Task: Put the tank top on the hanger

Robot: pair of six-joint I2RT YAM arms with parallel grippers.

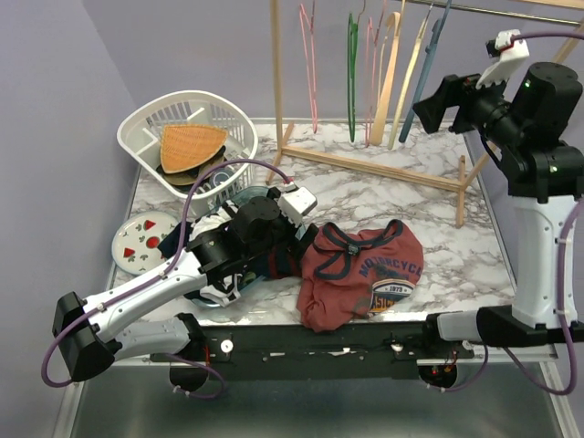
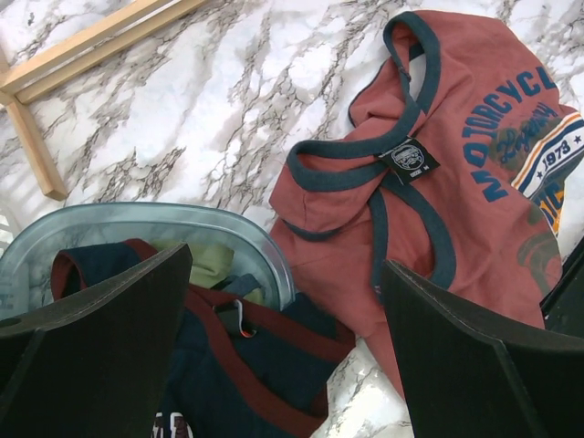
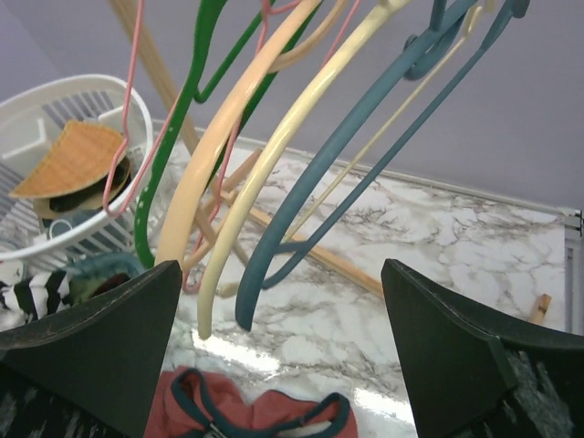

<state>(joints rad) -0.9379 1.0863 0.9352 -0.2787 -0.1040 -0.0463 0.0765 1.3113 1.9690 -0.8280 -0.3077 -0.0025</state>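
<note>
Tank top [image 1: 360, 274] crumpled, maroon cloth, on veined marble tabletop [image 1: 383, 196].

Crumpled maroon tank top [image 1: 365, 274] on table; slate-blue hanger [image 1: 422, 78] hanging.

My top camera looks down from above and behind me over the whole marble table [image 1: 383, 196]. My left wrist camera sits close above the tank top [image 2: 456, 210]; my right wrist one faces the slate-blue hanger [image 3: 347, 155] from nearby, and all three views show the tank top
</note>
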